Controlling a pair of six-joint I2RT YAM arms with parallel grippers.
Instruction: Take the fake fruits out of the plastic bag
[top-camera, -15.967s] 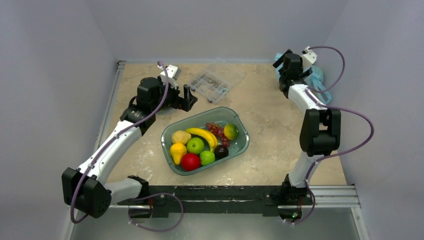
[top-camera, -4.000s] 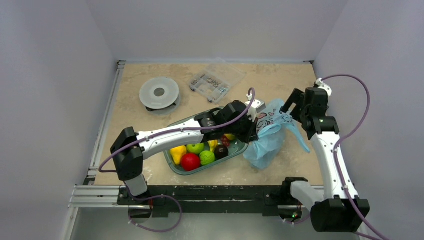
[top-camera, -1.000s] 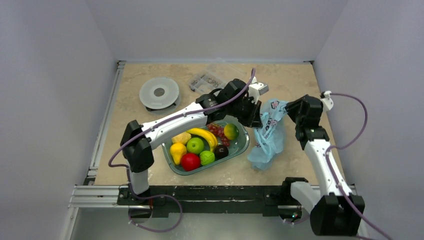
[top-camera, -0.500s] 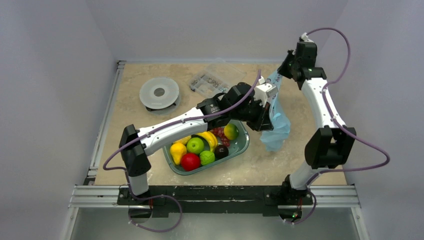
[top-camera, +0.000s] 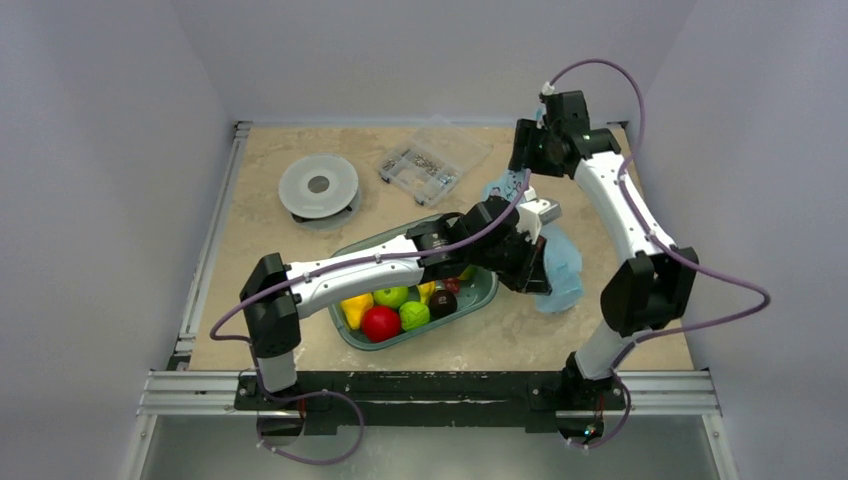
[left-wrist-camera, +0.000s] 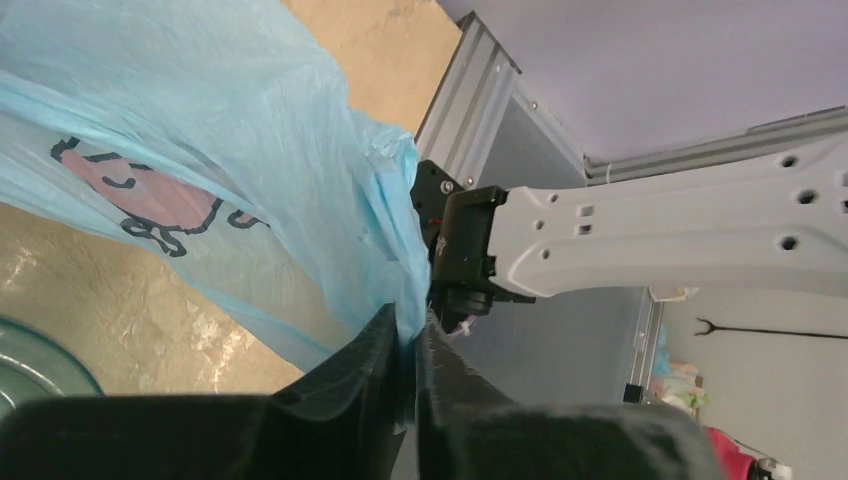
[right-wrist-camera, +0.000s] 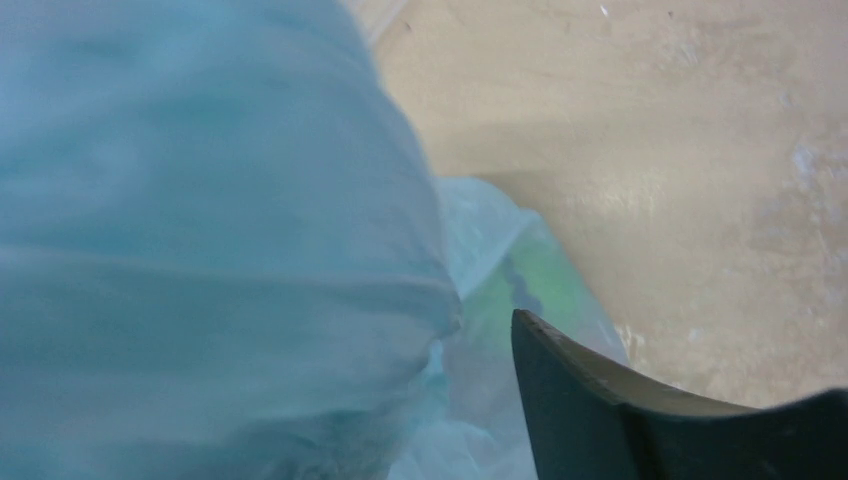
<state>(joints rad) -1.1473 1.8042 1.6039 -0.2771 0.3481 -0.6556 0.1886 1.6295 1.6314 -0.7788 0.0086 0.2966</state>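
Left gripper (left-wrist-camera: 408, 335) is recorded pinched narrow on a fold of the thin, crinkly light-blue translucent plastic bag (top-camera: 566, 270), with film caught between its two dark fingers (left-wrist-camera: 350, 365). A dark line drawing with pink fill (left-wrist-camera: 140, 195) is printed on the bag's side. The bag is located just right of the grey-green oval plastic tray (top-camera: 478, 298), and a further blue portion is seen just below the raised right gripper (top-camera: 527, 152). The right gripper is partly open; only one dark finger (right-wrist-camera: 600, 420) is shown, beside blurred film. A greenish patch (right-wrist-camera: 515, 290) is seen in the area of the film; what it is cannot be told. A red apple (top-camera: 380, 323) and a yellow pear (top-camera: 352, 310) are noted in the tray.
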